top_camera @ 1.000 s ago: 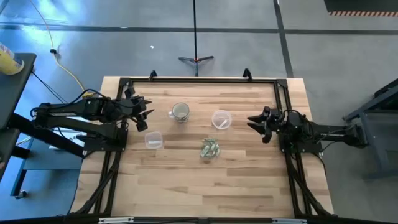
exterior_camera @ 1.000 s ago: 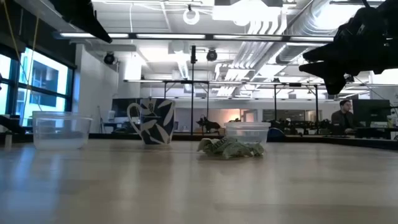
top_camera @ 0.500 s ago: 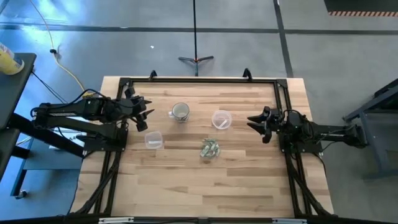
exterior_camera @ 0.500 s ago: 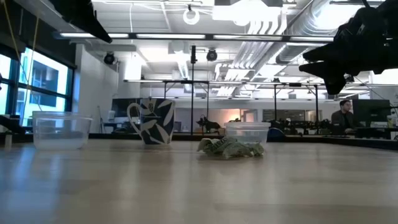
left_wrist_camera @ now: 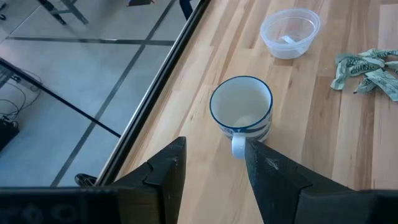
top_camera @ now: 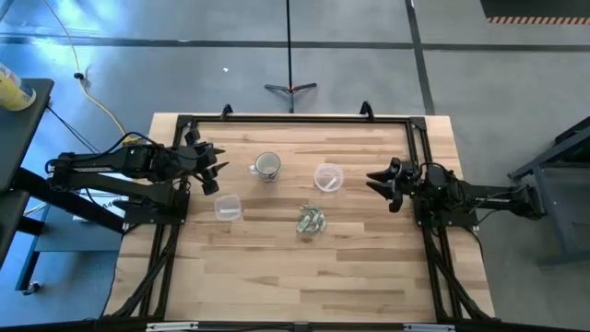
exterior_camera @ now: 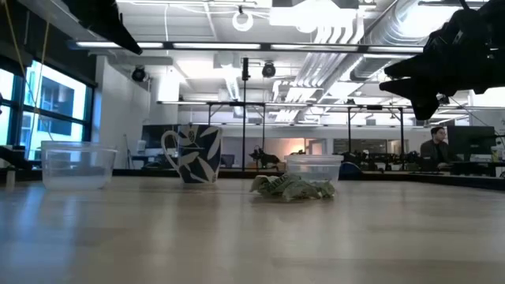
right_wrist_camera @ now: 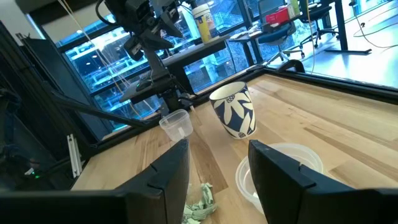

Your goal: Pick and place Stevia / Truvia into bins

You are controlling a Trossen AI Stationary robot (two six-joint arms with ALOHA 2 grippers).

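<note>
Left pincer (top_camera: 214,168) hangs above the counter's (top_camera: 277,277) left edge, about 9 o'clock of the layout, fingers spread with a clear gap and nothing held; its wrist view shows the two dark fingers (left_wrist_camera: 163,171) parted, framing the mug below. Right pincer (top_camera: 380,183) hovers at the right side, roughly 3 o'clock, also spread and empty, fingers (right_wrist_camera: 166,169) apart in its own wrist view. Outward from the left pincer: a mug (top_camera: 266,166) with a handle and a dark leaf pattern stands just toward 3 o'clock of it, upright. A small squarish clear cup (top_camera: 228,207) sits at about 5 o'clock from the left pincer, upright, apart from the mug. Outward from the right pincer: a round clear tub (top_camera: 328,176) stands toward 9 o'clock, near but not touching, with a small pale item inside, too small to identify. The sweetener packets (top_camera: 311,220), pale green and white, lie in a loose crumpled heap on the bare counter near mid-layout, at about 5 o'clock of the mug and 7 o'clock of the tub, outside every container. In the low view a seated person (exterior_camera: 435,147) shows far off at 3 o'clock in the room.
</note>
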